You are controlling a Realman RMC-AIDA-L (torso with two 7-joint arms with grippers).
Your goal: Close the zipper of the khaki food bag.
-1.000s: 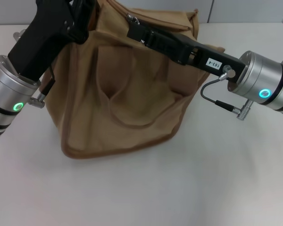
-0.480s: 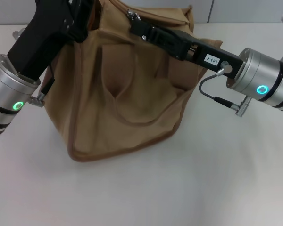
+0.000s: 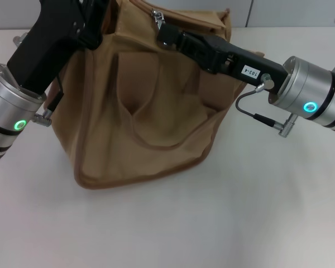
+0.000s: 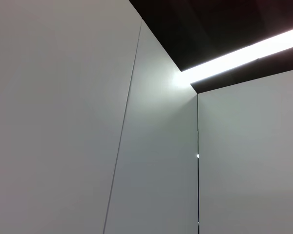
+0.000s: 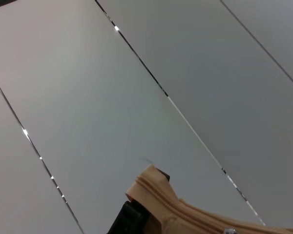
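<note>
Khaki food bag (image 3: 151, 117) standing on the white counter (image 3: 212, 223), centre-left of frame, front face slumped and creased. Right gripper (image 3: 161, 29) reaching in from the right to the bag's top edge, pinched shut on the silver pull of the zipper (image 3: 157, 17). Left gripper (image 3: 95, 22) at upper left, against the bag's corner; nearly closed.

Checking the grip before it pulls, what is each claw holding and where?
Right claw sits at the zipper pull on the khaki food bag; left claw at its left top edge. Both are gripping there.
</note>
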